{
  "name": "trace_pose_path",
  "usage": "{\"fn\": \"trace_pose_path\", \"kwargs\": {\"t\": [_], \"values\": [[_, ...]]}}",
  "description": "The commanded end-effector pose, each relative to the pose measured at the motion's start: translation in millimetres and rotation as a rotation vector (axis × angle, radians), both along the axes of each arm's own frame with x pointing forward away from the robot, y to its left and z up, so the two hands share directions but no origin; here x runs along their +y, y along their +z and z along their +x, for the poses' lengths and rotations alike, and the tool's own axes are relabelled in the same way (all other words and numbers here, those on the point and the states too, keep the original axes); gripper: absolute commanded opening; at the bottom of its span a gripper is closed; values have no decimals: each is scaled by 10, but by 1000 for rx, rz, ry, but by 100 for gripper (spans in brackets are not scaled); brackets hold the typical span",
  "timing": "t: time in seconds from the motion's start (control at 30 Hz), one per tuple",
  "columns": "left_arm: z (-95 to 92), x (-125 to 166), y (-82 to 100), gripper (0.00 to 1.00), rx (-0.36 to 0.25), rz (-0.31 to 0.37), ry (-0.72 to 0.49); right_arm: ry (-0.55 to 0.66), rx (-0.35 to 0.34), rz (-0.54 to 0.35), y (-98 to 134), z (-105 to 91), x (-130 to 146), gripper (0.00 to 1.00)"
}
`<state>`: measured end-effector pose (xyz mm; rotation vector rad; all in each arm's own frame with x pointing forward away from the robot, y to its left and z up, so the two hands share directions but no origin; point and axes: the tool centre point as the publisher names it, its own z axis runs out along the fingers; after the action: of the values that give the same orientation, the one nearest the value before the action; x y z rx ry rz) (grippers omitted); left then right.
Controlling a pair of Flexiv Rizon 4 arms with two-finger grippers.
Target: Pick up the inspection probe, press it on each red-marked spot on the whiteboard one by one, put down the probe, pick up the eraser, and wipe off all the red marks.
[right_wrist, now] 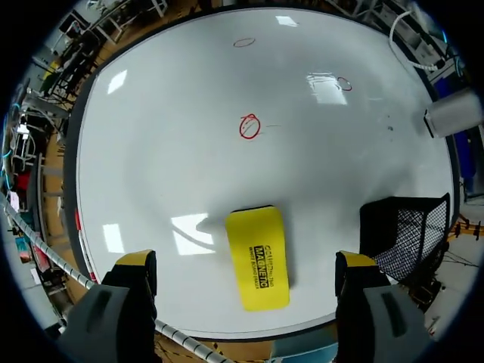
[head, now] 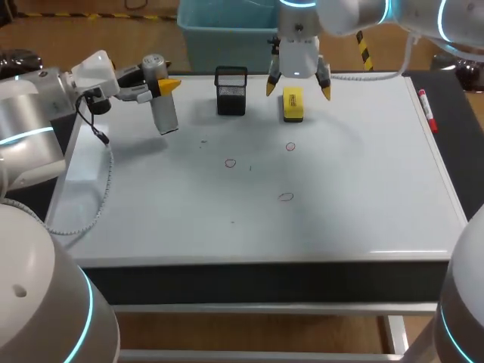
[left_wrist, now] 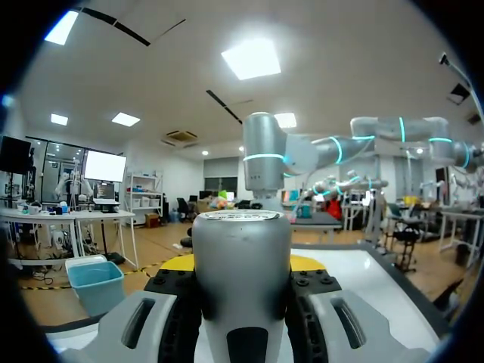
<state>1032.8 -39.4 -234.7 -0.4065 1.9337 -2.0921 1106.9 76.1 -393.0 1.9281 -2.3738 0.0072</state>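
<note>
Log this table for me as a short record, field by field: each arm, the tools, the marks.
Left gripper: shut on the probe, over the whiteboard at its left side
Right gripper: open, fingers either side of the eraser, clear of it
Eraser: yellow, flat on the whiteboard beside the mesh holder
Red marks: three circles, none wiped
Marker: at the whiteboard's right edge

Table (head: 363, 227): one, white glossy top with rounded corners. Front edge (head: 265, 278): black band. Frame (head: 265, 308): pale metal rails beneath the band. Dark strip (head: 457, 121): along the table's right side. Light: bright glare patches (right_wrist: 327, 85) reflected on the top.
</note>
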Motion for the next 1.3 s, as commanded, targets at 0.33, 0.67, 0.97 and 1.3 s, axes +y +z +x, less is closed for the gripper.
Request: {"fn": "trace_pose_path", "kwargs": {"t": [0.33,0.67,0.97,1.3], "values": [[-2,-4,6,0,-2,-1,2,41,19,65,-95,37,20,100],[-2,-4,6,0,-2,-1,2,64,-28,97,-158,53,21,100],[-2,-4,6,0,-2,-1,2,76,-36,86,-216,88,49,100],[-2,-4,6,0,-2,-1,2,68,-38,80,-253,114,84,100]]}}
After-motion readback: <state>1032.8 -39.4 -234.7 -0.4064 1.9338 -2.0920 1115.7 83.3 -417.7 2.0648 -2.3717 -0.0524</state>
